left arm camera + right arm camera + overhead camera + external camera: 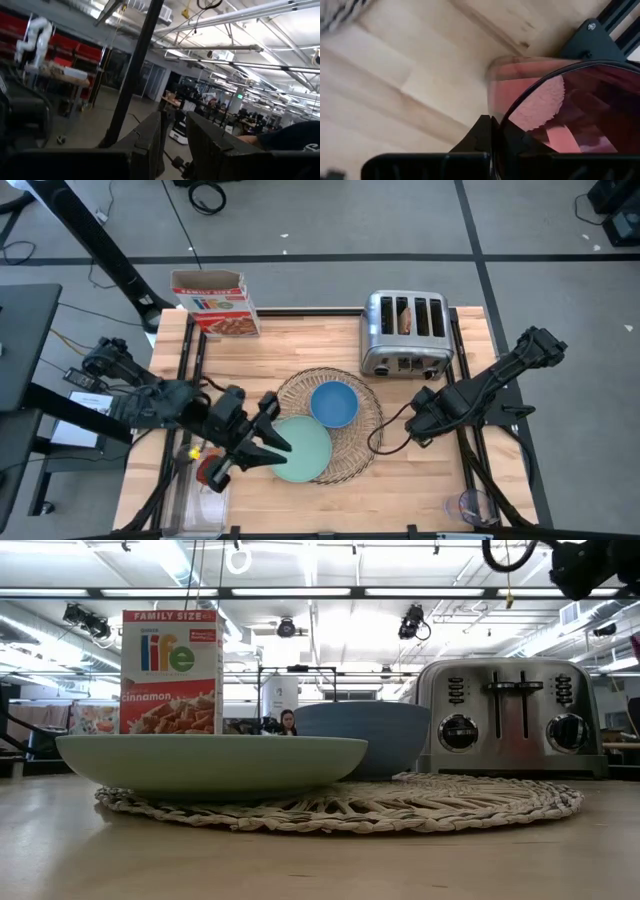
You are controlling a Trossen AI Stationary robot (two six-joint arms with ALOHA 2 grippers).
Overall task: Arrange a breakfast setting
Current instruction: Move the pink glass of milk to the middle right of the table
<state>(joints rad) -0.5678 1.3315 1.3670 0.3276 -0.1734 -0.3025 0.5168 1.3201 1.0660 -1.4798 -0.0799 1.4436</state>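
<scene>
The mint-green plate and blue bowl rest on the round straw placemat. The toast slice stands in a slot of the chrome toaster. The red apple and orange-handled spoon lie in the clear bin. My left gripper hovers by the plate's left edge, empty, its fingers a narrow gap apart. My right gripper is raised right of the placemat, shut on the pink cup, which it hides in the high view. My right gripper holds the pink cup at its rim. One dark finger lies against the rim's outer side. The other finger lies against the rim's inner side. The cup is held above the wooden table.
A cereal box stands at the far left of the table. A small clear round thing sits near the front right corner. Black frame rails run along the table's sides. Bare wood lies in front of the placemat.
</scene>
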